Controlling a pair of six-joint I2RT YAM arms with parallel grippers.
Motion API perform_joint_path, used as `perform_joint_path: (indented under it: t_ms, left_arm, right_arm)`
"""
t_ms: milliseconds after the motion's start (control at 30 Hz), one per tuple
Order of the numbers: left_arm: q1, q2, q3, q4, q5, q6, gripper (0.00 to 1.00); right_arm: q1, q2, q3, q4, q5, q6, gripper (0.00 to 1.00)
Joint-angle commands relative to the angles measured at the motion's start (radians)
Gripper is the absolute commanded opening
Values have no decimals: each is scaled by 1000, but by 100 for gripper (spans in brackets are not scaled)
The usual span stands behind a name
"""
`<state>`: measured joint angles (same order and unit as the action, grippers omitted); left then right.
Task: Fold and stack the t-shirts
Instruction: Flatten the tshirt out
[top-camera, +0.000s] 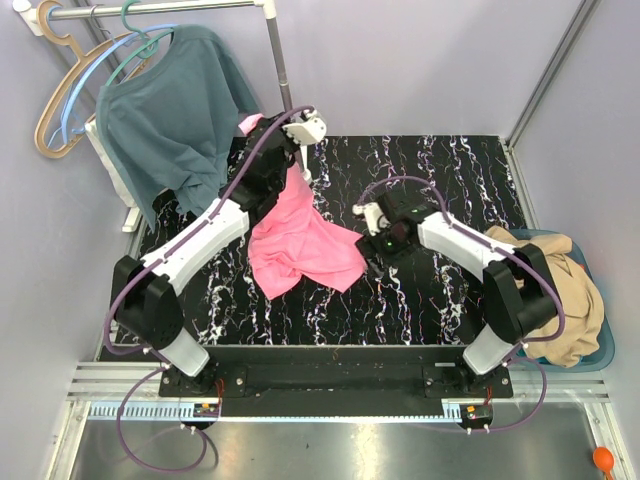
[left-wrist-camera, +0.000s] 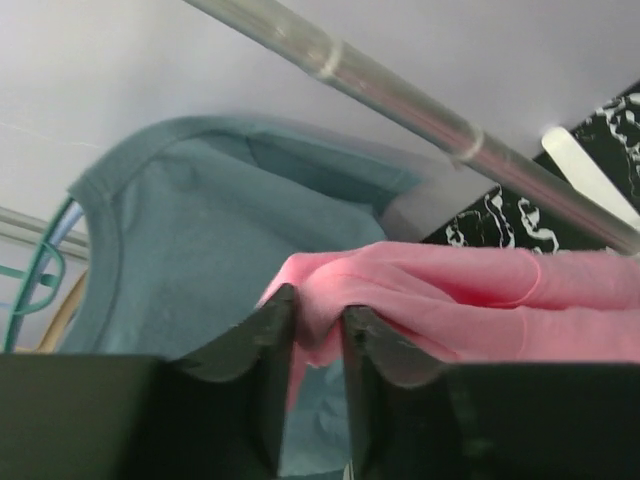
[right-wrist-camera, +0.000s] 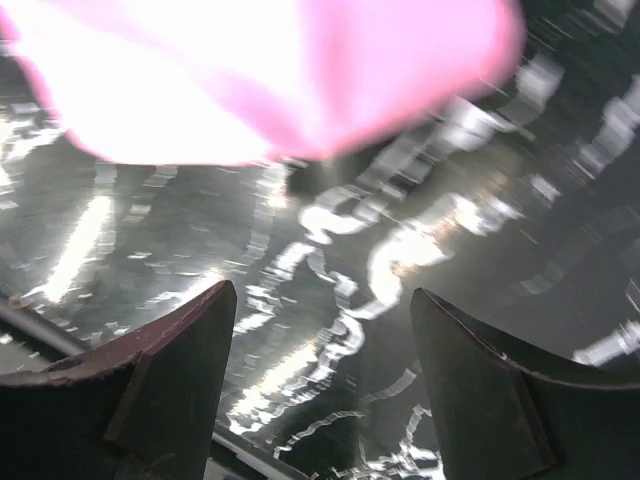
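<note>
A bright pink t-shirt (top-camera: 300, 245) hangs from my left gripper (top-camera: 296, 160) with its lower part bunched on the black marble table (top-camera: 440, 300). In the left wrist view my left gripper (left-wrist-camera: 318, 322) is opening around a fold of the pink t-shirt (left-wrist-camera: 450, 300). My right gripper (top-camera: 368, 247) is open, low over the table just right of the pink cloth. In the right wrist view it (right-wrist-camera: 322, 300) is empty, and the pink t-shirt (right-wrist-camera: 250, 70) lies ahead of its fingers. A tan-beige t-shirt (top-camera: 555, 290) lies in a blue basket (top-camera: 607, 350) at the right. The orange t-shirt is out of view.
A dusty teal-blue shirt (top-camera: 165, 110) hangs on a hanger (top-camera: 60, 110) from a metal rail (top-camera: 150, 10) at the back left, close behind my left gripper. It shows in the left wrist view (left-wrist-camera: 200, 240) below the rail (left-wrist-camera: 400, 95). Walls close the back and sides.
</note>
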<state>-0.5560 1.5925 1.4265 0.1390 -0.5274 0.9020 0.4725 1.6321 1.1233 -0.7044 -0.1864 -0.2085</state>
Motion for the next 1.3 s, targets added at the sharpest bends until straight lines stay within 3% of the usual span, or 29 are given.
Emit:
perform_joint_path:
  t_ms: [0,100,533,1000,1100,1233,1267]
  left_arm:
    - [21,-61,-75,99,-31,-40,36]
    - [42,-83,-121,93,-34,-61,42]
    - [61,-114,-222,89,-26,-94,43]
    - [70,-170,-345,117,-16,-101,45]
    - [76,-190,-379,120,-2,-103,46]
    - [93,-207,-403,99,18,-115,47]
    - [103,-210,-405,79,29,-133,47]
  right_arm:
    - [70,34,99,6,-47,-31,80]
    - [93,77,144,5,-56,-38,79]
    - [278,206,187,13,-85,-11,72]
    - [298,308,211,49,-44,-31,65]
    - [298,336,211,49,-36,-32,50]
    - [298,353,213,52,2,-35,22]
    - [296,348,210,51,11,-37,4]
